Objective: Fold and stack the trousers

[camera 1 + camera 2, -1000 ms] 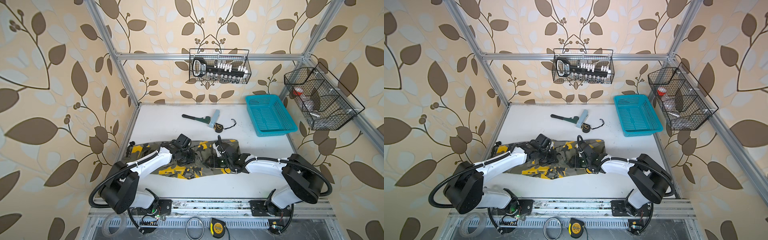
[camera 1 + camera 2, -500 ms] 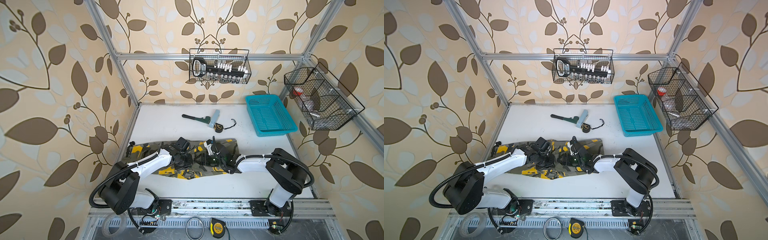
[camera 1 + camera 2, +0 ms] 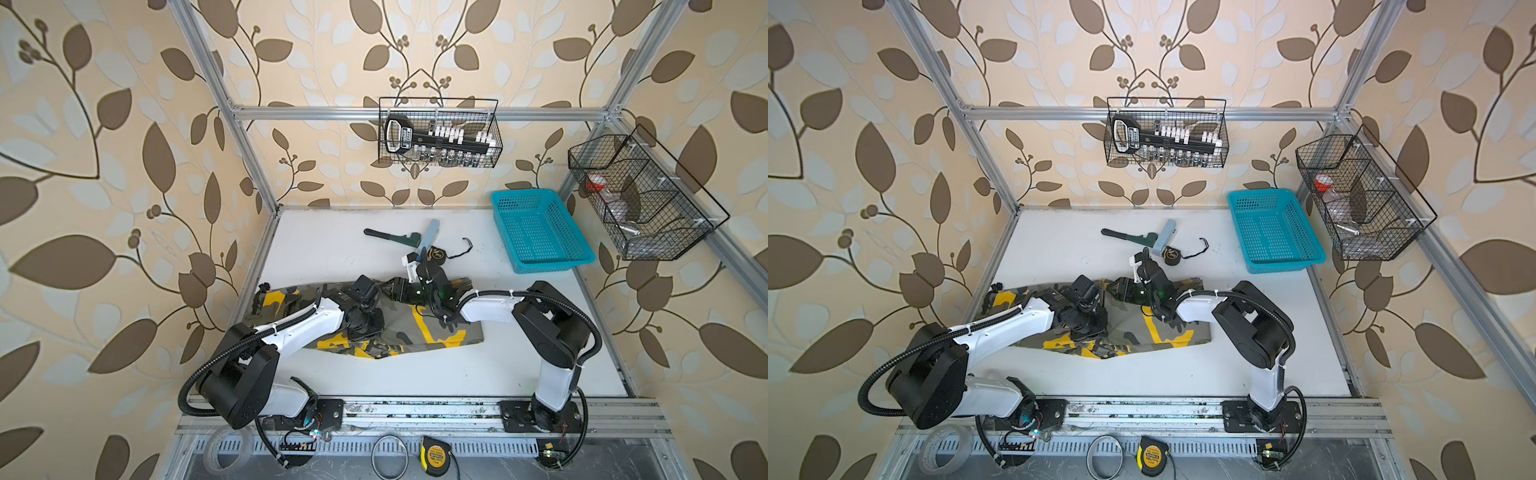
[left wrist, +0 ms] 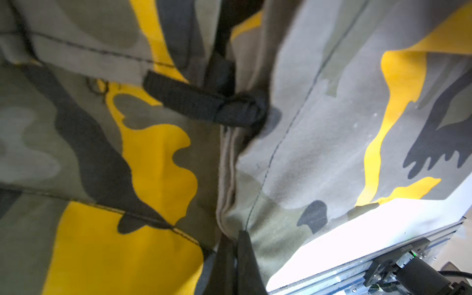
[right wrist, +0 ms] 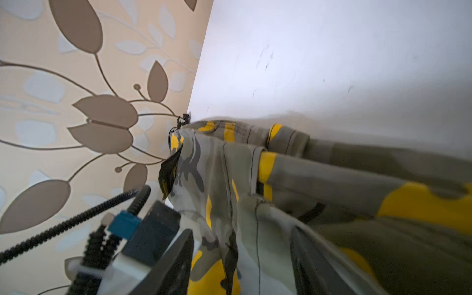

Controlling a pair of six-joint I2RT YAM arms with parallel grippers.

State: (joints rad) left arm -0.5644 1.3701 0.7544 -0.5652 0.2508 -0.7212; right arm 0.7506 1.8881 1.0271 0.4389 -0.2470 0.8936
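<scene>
Trousers (image 3: 432, 332) flat on bench (image 3: 415, 374), left pincer (image 4: 236, 245) clamped on trousers, right pincer (image 5: 242, 255) apart around a fold

Left gripper (image 4: 236, 245) jaws pinched; right gripper (image 5: 242, 255) jaws apart.

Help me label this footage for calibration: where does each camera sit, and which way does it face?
Top views: high at the front, looking down at the table and both arms; both show the trousers and turquoise basket.
Left wrist: on the left arm, close above camouflage cloth; left gripper pinches a fold.
Right wrist: on the right arm, facing the wallpapered left wall over the trousers; right gripper fingers straddle cloth.
Shared: trousers in every view.
</scene>
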